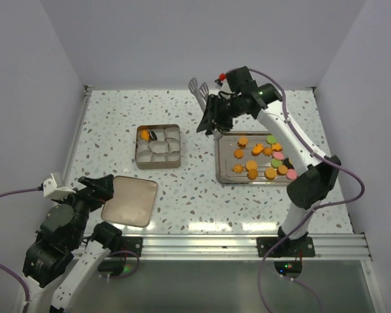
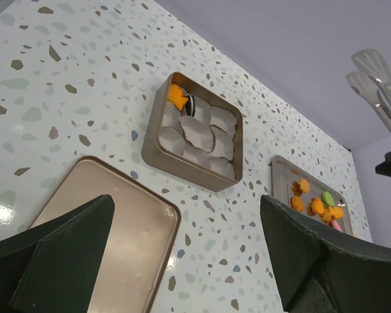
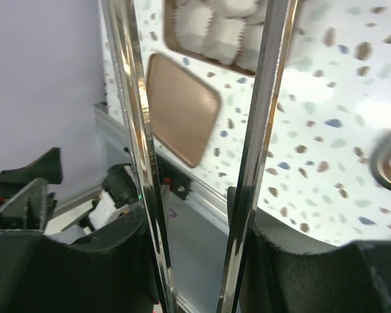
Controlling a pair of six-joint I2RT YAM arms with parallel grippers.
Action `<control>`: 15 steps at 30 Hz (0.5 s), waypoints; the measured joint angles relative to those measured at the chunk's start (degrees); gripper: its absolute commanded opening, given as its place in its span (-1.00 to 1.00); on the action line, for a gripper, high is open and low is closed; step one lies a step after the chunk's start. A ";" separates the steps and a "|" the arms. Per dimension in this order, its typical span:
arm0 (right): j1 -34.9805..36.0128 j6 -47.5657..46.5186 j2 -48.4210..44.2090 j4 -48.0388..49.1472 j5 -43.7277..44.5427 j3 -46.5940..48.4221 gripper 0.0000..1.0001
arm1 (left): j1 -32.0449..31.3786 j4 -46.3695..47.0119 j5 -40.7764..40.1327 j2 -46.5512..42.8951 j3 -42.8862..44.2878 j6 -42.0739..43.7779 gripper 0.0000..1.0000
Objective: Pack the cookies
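Observation:
Several cookies, mostly orange with a few pink, green and dark ones, lie on a steel tray at the right. A square tin lined with white paper cups holds an orange cookie and a dark one in its far-left corner. They also show in the left wrist view. My right gripper is shut on metal tongs, held above the table between tin and tray. The tongs' two arms stand apart. My left gripper is open and empty over the tin's lid.
The lid lies flat, inside up, near the front left. The tin is at the table's middle left, the tray to its right. White walls close in three sides. An aluminium rail runs along the near edge.

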 measured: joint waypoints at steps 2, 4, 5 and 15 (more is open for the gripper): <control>-1.84 -1.46 -3.21 -1.01 1.88 -4.17 -0.14 | 0.00 0.02 0.17 0.00 0.00 0.02 1.00; -3.02 -2.89 -4.92 -3.17 3.76 -8.02 -0.14 | 0.00 0.15 0.48 0.07 -0.02 0.28 1.00; -4.26 -3.63 -5.27 -4.07 5.07 -9.62 -0.14 | 0.00 0.31 0.55 0.20 -0.11 0.48 1.00; -11.93 -8.87 -5.60 -9.09 15.28 -18.86 -0.15 | 0.00 0.87 1.75 1.53 -0.96 1.51 1.00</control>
